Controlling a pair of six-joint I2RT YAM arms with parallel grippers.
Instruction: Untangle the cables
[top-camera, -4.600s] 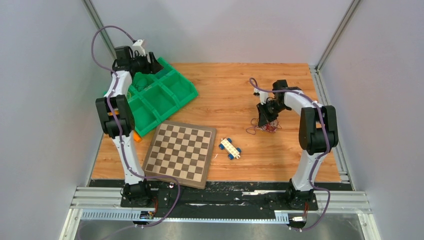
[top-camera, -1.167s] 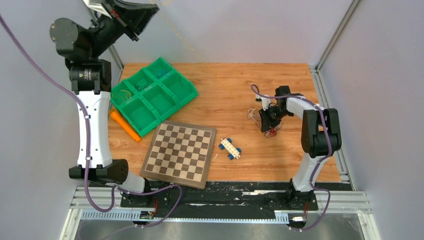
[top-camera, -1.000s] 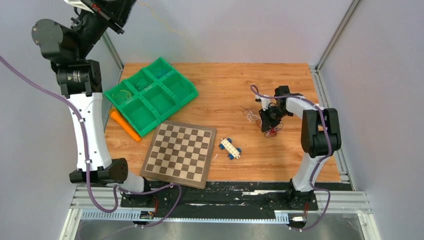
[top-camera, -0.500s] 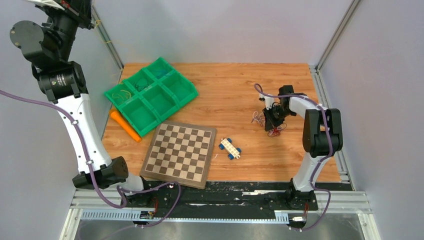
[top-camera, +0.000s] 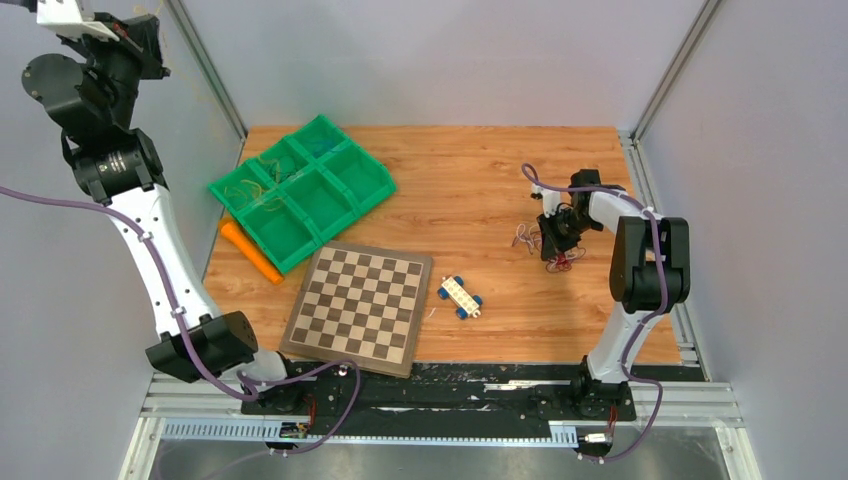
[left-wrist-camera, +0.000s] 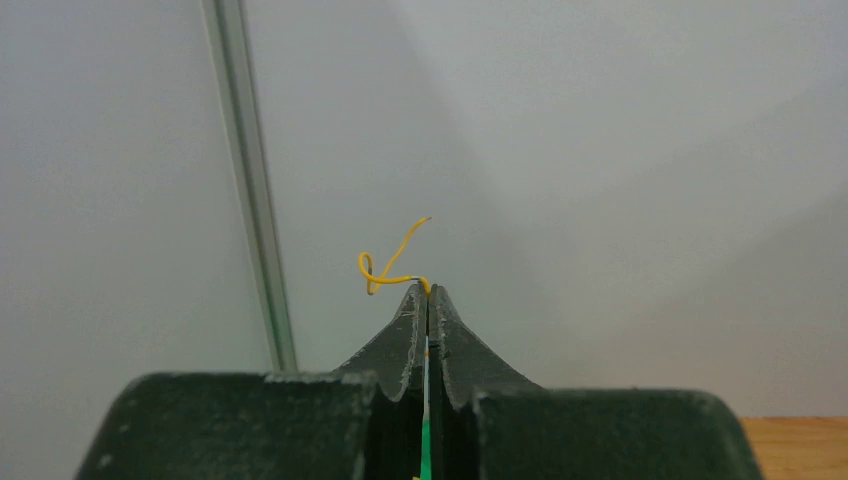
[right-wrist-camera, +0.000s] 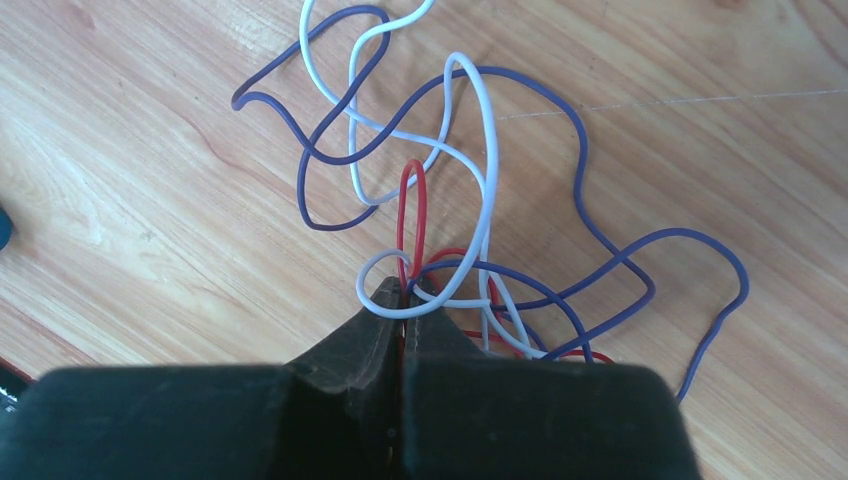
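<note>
Cables (top-camera: 523, 238) lie near right edge of table (top-camera: 450, 170).

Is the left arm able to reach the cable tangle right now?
Probably not: the left gripper is raised at the far-left corner, shut on a yellow wire; the cable tangle lies far right, pinched by the right gripper.

- Left arm (top-camera: 150, 250): stretched up and out to the left, wrist at the top left corner of the overhead view, well above the tabletop (top-camera: 460, 170).
- Left fingers (left-wrist-camera: 408, 335): pressed together, a yellow wire (left-wrist-camera: 385, 270) pinched at the tips.
- Right arm (top-camera: 640, 262): elbow folded, wrist turned down to the tabletop.
- Right fingers (right-wrist-camera: 372, 325): closed, tips nipping a red wire (right-wrist-camera: 410, 200).
</note>
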